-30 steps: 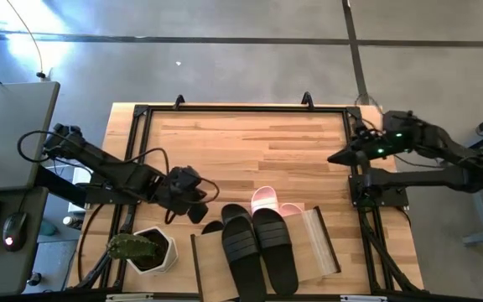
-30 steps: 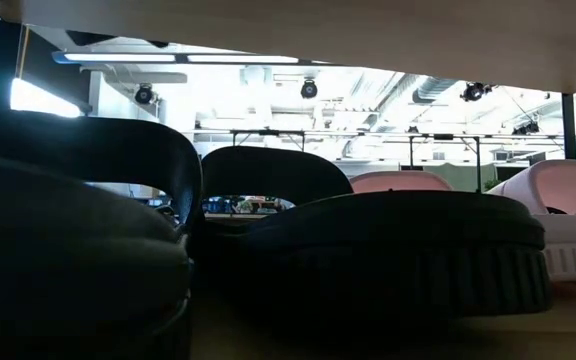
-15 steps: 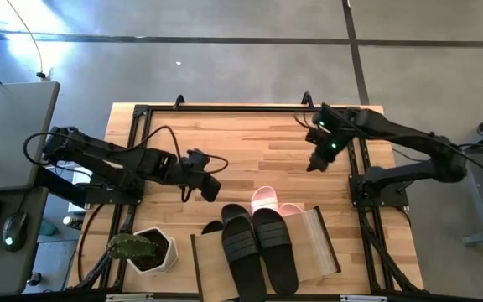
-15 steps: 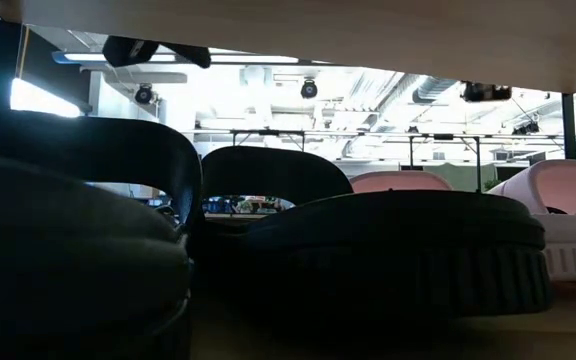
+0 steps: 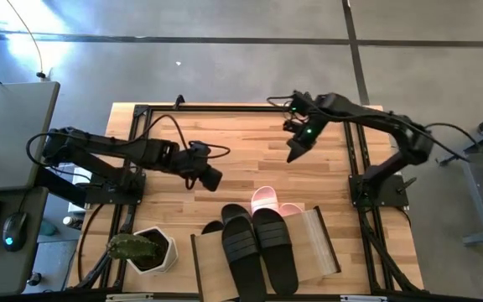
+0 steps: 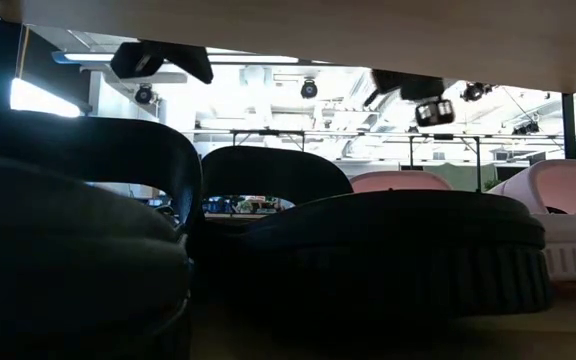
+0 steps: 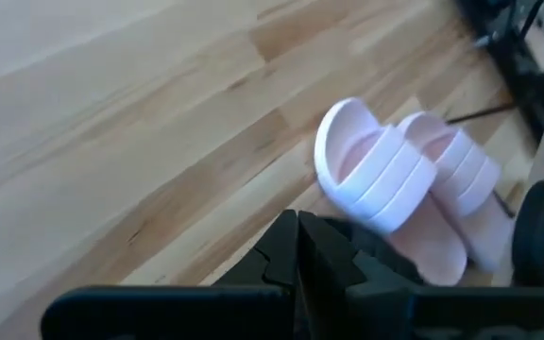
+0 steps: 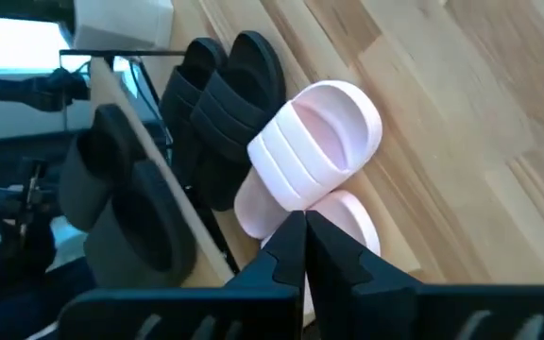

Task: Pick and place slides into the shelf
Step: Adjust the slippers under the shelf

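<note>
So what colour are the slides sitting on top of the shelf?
Black, the pair of slides on the shelf; clearest in the high view.

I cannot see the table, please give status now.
Left gripper and right gripper shut, empty, above table. Pink slides beside shelf. Nothing between.
</note>
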Available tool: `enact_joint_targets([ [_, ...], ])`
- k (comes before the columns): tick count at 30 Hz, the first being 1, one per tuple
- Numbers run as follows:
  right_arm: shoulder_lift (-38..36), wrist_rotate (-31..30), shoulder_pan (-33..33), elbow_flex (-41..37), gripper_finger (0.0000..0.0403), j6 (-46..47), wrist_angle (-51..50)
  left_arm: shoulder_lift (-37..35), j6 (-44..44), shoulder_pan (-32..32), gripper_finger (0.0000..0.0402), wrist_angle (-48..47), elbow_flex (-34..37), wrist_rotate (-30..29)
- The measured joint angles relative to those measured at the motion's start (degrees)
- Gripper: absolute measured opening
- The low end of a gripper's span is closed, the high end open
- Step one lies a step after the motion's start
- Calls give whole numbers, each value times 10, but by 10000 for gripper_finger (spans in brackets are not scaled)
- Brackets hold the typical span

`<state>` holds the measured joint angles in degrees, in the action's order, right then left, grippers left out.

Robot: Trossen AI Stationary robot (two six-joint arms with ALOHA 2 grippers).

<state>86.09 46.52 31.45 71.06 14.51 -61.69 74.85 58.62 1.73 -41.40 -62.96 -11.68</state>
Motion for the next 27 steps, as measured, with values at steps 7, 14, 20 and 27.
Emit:
enact_joint_targets([
  [7,101,-21,-47,27,0,-6,17,-2,-24,6,1,-36,24,15],
  [14,172,-206,-97,27,0,35,71,-6,-66,22,1,16,107,58],
  [20,194,-286,-126,27,0,82,145,-6,-101,50,1,150,177,63],
  [27,224,-305,-166,28,0,105,208,-6,-159,63,1,178,198,19],
])
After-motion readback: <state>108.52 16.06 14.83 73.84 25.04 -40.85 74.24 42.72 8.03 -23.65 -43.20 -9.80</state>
